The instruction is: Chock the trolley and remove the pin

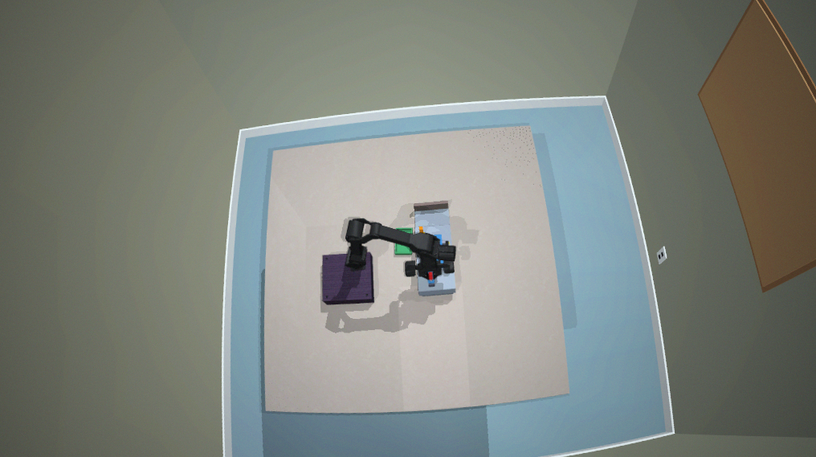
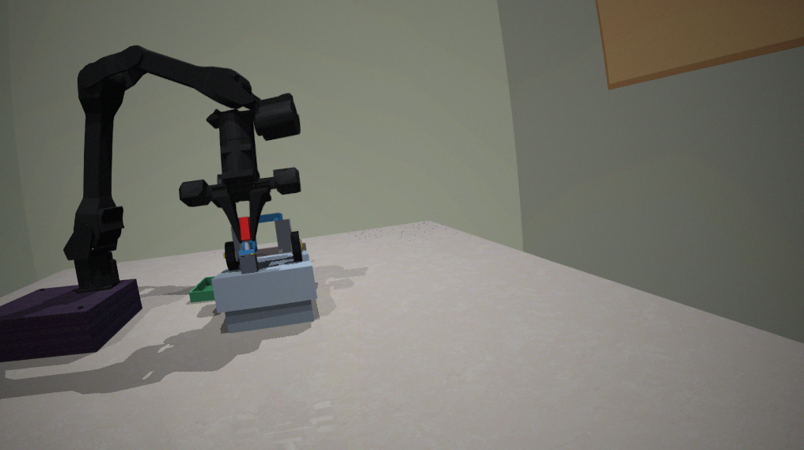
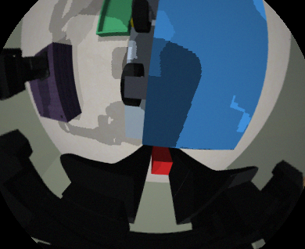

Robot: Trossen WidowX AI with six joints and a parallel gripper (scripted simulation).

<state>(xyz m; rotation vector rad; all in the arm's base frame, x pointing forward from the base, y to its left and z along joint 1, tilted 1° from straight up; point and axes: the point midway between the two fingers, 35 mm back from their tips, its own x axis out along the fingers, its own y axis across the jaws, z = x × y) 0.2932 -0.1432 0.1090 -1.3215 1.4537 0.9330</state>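
Nearest, block: purple, on the counter, under the arm.
Ramp: pale blue, raised end toward the exterior view.
Stop pin: at that raised end, red head upright.
Hand: pointing down, pinching the red head.
Trolley: on the ramp, just beyond the pin, blue-topped.
Tray: green, beside the ramp.
Chock: orange handle beyond the trolley's near-tray side; wheel contact hidden.
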